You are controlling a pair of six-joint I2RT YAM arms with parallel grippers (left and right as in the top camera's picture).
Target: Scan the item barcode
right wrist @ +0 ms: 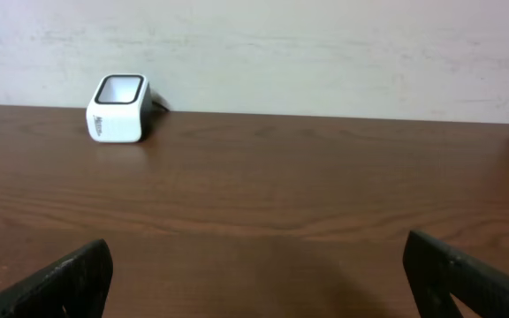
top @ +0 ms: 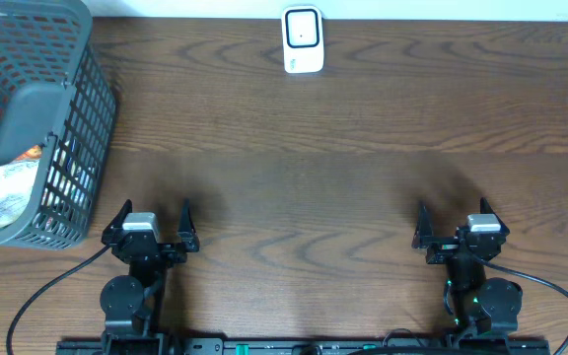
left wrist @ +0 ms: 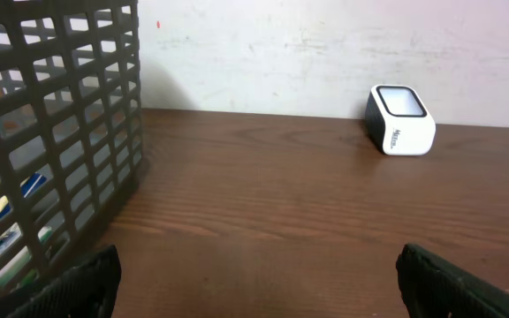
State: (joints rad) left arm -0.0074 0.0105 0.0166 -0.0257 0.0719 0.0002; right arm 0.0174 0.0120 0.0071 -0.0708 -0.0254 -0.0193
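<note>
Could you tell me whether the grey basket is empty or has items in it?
It has items: the basket holds colourful packets at its bottom, also glimpsed through the mesh wall.

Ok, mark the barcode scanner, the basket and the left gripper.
barcode scanner (top: 303, 39), overhead view, middle of its white body.
basket (top: 89, 113), overhead view, on its mesh side wall.
left gripper (top: 156, 209), overhead view, midway between its open fingertips.
</note>
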